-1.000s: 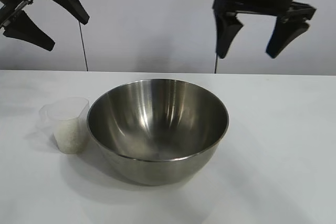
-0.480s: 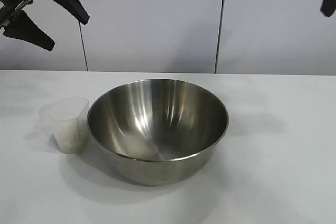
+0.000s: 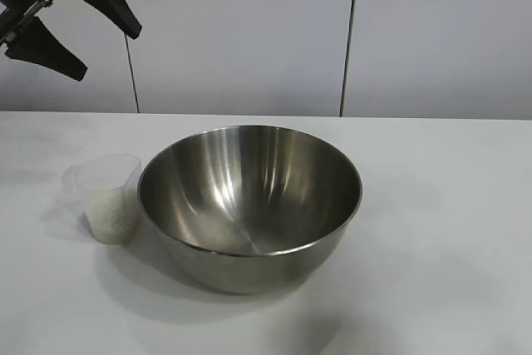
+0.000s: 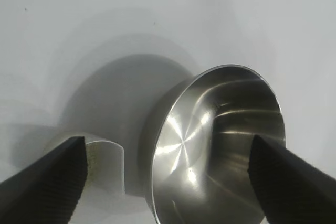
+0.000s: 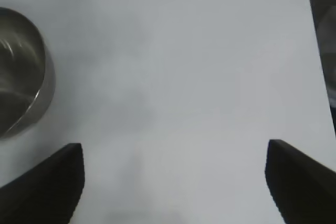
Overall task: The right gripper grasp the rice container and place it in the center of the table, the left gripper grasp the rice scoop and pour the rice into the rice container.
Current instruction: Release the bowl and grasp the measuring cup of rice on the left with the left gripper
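Note:
The rice container (image 3: pixel 249 205), a wide shiny steel bowl, stands on the white table (image 3: pixel 449 230) near its middle, with nothing inside that I can see. Touching or almost touching its left side is the rice scoop (image 3: pixel 108 197), a small clear plastic cup part-filled with white rice (image 3: pixel 110 215). High at the far left, well above the scoop, hangs my left gripper (image 3: pixel 71 29), open and empty. From its wrist I see the bowl (image 4: pixel 220 145) and the scoop (image 4: pixel 105 166) below the open left gripper (image 4: pixel 167 177). My right gripper (image 5: pixel 175 174) is open over bare table, the bowl's (image 5: pixel 21 72) rim off to one side.
A pale panelled wall (image 3: pixel 249 31) with two dark vertical seams runs behind the table. The table's edge (image 5: pixel 315 51) shows in the right wrist view, with something dark beyond it.
The right gripper, hanging open above the bowl's right side a second ago, has swung away to the right and left the exterior view. Bowl, scoop and left gripper have stayed put.

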Controlling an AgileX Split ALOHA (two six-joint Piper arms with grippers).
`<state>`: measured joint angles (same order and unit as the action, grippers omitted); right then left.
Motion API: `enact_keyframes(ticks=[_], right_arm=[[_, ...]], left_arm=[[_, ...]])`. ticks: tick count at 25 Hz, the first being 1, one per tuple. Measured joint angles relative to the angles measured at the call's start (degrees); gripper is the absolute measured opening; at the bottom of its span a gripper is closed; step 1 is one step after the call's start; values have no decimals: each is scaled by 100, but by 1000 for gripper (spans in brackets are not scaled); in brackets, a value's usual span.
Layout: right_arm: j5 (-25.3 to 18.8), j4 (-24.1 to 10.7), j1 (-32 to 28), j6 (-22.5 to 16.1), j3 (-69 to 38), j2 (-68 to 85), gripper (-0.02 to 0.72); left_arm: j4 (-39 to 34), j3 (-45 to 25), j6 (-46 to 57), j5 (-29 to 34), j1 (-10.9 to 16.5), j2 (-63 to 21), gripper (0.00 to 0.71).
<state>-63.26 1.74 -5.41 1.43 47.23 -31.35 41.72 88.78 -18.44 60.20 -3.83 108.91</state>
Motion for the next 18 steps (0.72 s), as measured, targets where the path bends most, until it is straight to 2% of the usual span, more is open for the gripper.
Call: enact_keyframes(ticks=[3, 8, 14, 18], right_arm=[[-41, -70, 0, -77, -760, 1409, 640], [-523, -219, 0, -95, -1405, 3142, 640], [-622, -240, 0, -90, -1412, 3141, 640], [-318, -233, 0, -12, -1698, 3041, 640]], left_arm=[[0, 0, 0, 0, 0, 0, 604], [0, 0, 0, 0, 0, 0, 604], [0, 0, 0, 0, 0, 0, 604], [0, 0, 0, 0, 0, 0, 604]])
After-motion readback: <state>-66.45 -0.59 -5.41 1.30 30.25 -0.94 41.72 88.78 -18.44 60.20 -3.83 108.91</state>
